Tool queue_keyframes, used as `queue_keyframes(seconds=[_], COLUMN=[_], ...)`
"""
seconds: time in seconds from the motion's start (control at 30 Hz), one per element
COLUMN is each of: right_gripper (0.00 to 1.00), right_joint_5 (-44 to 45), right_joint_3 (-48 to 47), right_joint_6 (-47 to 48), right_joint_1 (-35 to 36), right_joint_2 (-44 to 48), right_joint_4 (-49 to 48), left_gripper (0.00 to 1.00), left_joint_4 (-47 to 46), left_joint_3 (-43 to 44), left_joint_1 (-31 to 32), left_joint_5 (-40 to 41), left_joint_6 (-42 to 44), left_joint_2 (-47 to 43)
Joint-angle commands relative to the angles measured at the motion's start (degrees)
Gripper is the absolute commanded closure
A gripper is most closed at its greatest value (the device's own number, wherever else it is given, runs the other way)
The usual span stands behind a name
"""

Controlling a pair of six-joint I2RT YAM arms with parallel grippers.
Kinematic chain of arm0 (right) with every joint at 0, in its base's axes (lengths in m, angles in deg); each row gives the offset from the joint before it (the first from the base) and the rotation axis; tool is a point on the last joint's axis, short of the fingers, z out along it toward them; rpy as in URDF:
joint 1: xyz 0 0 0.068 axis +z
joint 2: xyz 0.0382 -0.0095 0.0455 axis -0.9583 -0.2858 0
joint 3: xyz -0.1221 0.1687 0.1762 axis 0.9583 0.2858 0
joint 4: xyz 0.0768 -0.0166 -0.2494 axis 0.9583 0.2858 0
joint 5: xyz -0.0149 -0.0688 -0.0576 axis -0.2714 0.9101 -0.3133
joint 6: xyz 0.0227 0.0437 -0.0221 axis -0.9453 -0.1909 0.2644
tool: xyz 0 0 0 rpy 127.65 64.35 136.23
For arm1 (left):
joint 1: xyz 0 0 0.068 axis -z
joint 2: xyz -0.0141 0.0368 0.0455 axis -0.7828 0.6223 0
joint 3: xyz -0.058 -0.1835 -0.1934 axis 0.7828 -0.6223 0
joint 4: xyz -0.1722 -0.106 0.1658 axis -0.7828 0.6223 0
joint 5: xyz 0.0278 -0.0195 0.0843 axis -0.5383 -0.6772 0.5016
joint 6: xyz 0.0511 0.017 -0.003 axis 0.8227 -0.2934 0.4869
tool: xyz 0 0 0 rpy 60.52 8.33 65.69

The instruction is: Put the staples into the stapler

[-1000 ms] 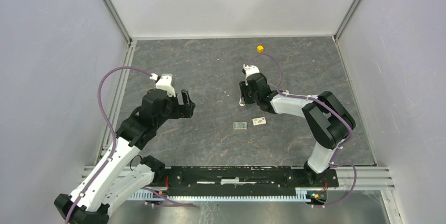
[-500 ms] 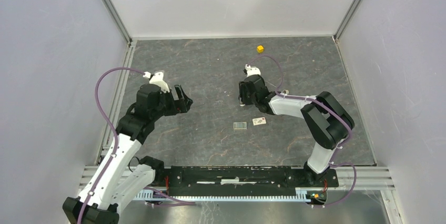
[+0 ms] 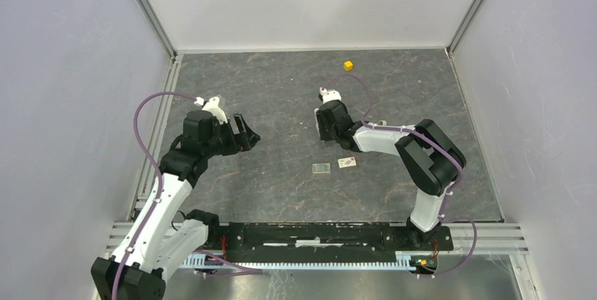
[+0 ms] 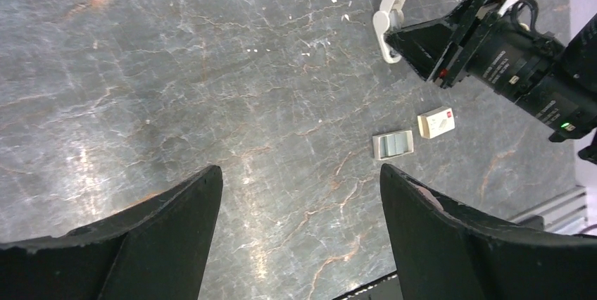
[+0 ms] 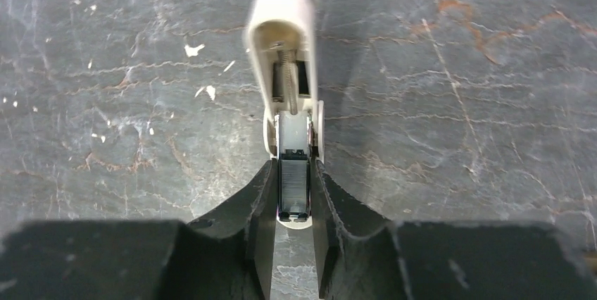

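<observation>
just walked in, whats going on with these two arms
The right gripper is clamped on the sides of the small white stapler, which is hinged open with its metal channel exposed. The left gripper hangs open above the table, holding nothing. The staples lie untouched on the table beside a pale card, so nothing is loaded yet.

The raised arm of the stapler (image 5: 290, 103) is blurred at its far tip, and its near end is partly covered by the fingers of the right gripper (image 5: 293, 173). The left gripper (image 4: 299, 173) is cut off by the bottom edge. The marks on the card (image 4: 436, 122) cannot be read.
</observation>
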Motion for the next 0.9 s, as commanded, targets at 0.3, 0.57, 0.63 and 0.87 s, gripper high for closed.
queue_keyframes(seconds=[0.3, 0.57, 0.63, 0.87], right_gripper=[0.8, 0.77, 0.77, 0.77], right_joint_5=[-19.3, -27.7, -28.4, -29.8], right_joint_3=[6.4, 10.6, 11.4, 12.2], right_joint_6=[17.2, 25.1, 26.0, 26.5], right_joint_1=[1.6, 6.1, 7.0, 7.6], right_joint_2=[0.9, 2.2, 2.2, 2.1], right_joint_4=[-12.7, -19.2, -20.8, -23.2], left_gripper=[0.26, 0.32, 0.35, 0.5], left_joint_4=[-14.6, -21.1, -23.3, -30.7], left_joint_3=[-3.3, -4.0, -5.0, -6.1], left_joint_1=[-1.0, -1.0, -1.0, -0.9], left_joint_5=[-12.0, -12.8, -12.4, -9.9], left_joint_6=[-13.4, -17.4, -18.1, -19.5], left_joint_2=[12.5, 19.7, 21.5, 31.1])
